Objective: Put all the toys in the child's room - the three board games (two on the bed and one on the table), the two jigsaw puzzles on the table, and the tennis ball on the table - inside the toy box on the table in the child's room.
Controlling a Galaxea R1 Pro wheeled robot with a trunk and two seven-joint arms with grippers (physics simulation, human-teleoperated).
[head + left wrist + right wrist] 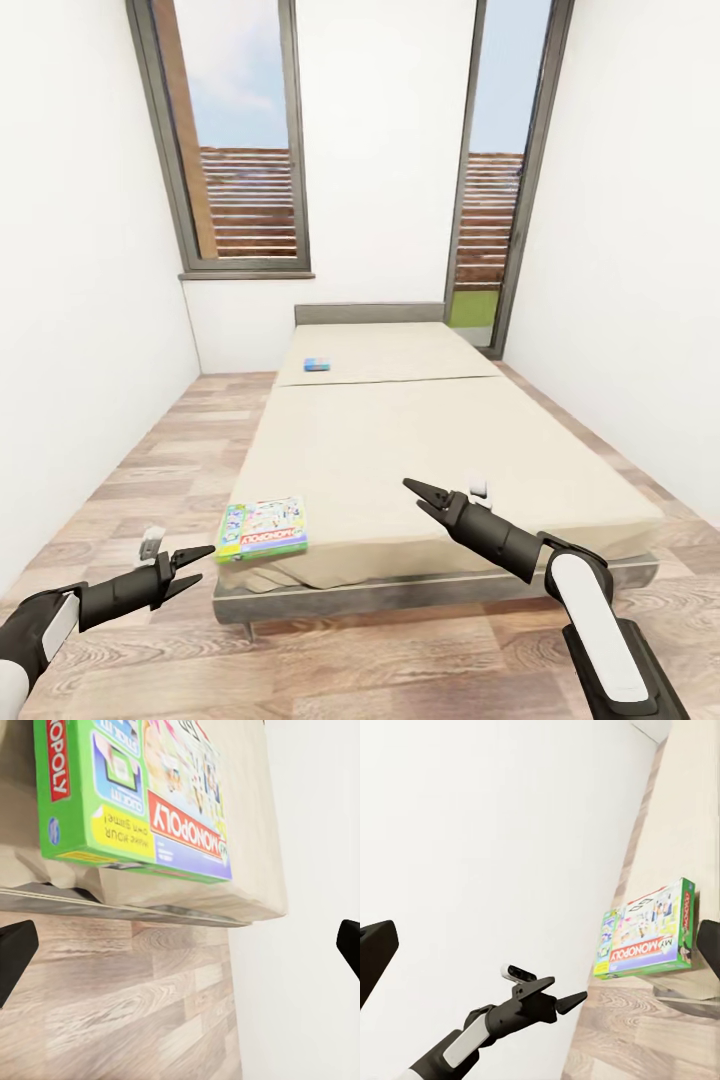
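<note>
My left gripper (198, 567), jaws apart and empty, sits just beside the Monopoly box (264, 528) on the bed's (420, 440) near corner, nearer than my right.

Head camera looks down the bed (440, 440); both wrist cameras share its Monopoly box (131, 795) corner.

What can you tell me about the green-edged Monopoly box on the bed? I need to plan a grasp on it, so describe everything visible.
The flat green-edged Monopoly board game box looks like printed cardboard: a white, colourfully illustrated lid, bright green sides and a red logo band with white lettering. It lies flat, lid up and closed, at the near left corner of the beige mattress, which sags slightly over the grey frame there. Only the mattress touches it. The left gripper hovers open just short of it, its fingers not in contact.
</note>
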